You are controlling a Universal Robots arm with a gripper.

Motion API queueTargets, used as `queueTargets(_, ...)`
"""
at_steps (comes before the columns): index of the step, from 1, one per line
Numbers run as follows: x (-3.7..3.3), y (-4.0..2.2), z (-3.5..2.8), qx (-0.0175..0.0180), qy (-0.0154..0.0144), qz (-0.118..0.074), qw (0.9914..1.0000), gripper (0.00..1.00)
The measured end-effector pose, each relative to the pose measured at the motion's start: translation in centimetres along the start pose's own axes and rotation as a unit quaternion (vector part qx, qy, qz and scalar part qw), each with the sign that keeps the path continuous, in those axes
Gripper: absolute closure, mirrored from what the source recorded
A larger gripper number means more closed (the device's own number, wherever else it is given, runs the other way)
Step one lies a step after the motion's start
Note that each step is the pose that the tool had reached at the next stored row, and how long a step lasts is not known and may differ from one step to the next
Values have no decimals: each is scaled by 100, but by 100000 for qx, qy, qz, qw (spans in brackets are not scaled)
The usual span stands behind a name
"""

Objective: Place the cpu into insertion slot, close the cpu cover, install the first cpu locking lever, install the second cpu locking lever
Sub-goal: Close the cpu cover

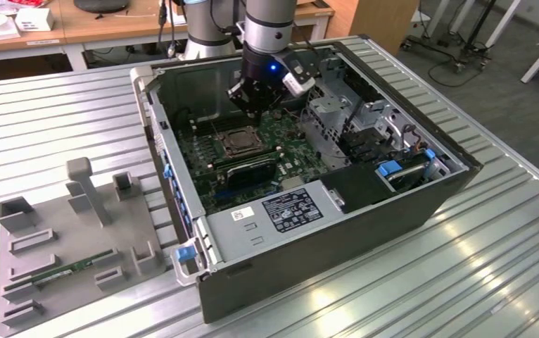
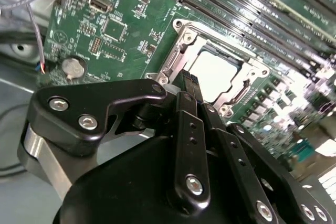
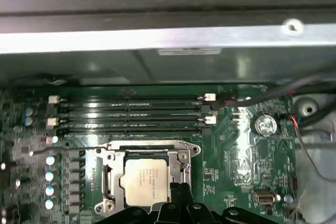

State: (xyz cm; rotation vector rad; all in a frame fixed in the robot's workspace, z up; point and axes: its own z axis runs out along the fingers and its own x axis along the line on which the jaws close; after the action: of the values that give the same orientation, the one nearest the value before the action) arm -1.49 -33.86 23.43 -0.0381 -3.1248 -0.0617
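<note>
The cpu (image 3: 144, 180) is a silver-tan square lying flat in the insertion slot (image 3: 110, 182) on the green board; it shows bright in the second wrist view (image 2: 214, 73). The silver cpu cover (image 3: 145, 149) lies down around it, its cut-out framing the chip. A thin wire locking lever (image 3: 63, 150) runs along one side of the socket, its end reaching out past the frame. My gripper (image 2: 192, 80) hangs just above the board beside the socket, fingers shut with nothing between them. In the exterior view it (image 1: 253, 107) sits inside the open case, slightly behind the socket (image 1: 235, 144).
Long black memory slots (image 3: 128, 114) run beside the socket. Case walls (image 1: 162, 134) enclose the board, with cables (image 3: 310, 114) and drive bays (image 1: 396, 169) on the exterior view's right. A grey fixture tray (image 1: 72, 239) holding a memory stick lies on the table at the left.
</note>
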Motion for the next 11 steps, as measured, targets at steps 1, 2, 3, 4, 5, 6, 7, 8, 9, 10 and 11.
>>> queueTargets(1, 0, 0, 1, 14, 36, -892, 99996, 89)
queueTargets(2, 0, 0, 2, 31, 71, -1792, 99984, 89)
queueTargets(3, 0, 0, 3, 45, 106, -2722, 99963, 89)
queueTargets(4, 0, 0, 4, 62, 143, -3611, 99935, 89)
queueTargets(5, 0, 0, 5, 75, 178, -4518, 99898, 89)
queueTargets(6, 0, 0, 6, 93, 215, -5410, 99853, 89)
queueTargets(7, 0, 0, 7, 108, 248, -6309, 99800, 89)
queueTargets(8, 0, 0, 8, 121, 285, -7286, 99734, 89)
queueTargets(9, 0, 0, 9, 136, 323, -8200, 99663, 89)
queueTargets(10, 2, -1, 9, 156, 349, -8859, 99606, 89)
queueTargets(11, 3, -1, 10, 155, 360, -9120, 99582, 89)
